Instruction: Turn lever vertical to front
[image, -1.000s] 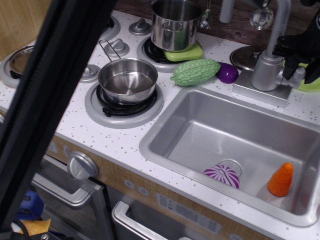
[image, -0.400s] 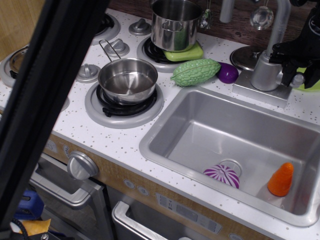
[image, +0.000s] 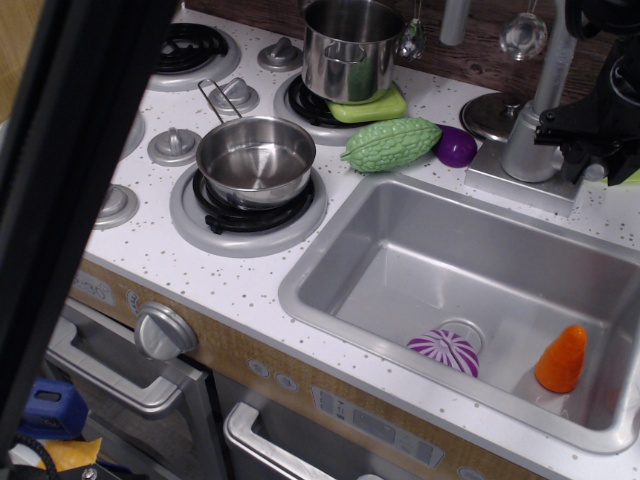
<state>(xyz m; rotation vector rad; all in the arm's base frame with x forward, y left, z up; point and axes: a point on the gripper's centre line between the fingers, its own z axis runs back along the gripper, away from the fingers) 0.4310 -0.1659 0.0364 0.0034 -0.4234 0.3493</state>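
lever (image: 595, 171) mostly hidden behind fingers (image: 577, 158)

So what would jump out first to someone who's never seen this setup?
Probably the thick black bar cutting diagonally across the left foreground. Next, the shiny steel pan on the front burner, and the orange carrot in the sink. At far right, the black gripper hangs beside the faucet.

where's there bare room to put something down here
Bare counter in front of the pan, left of the sink; most of the sink floor too. Crowded behind: pot, green gourd, faucet with the gripper.
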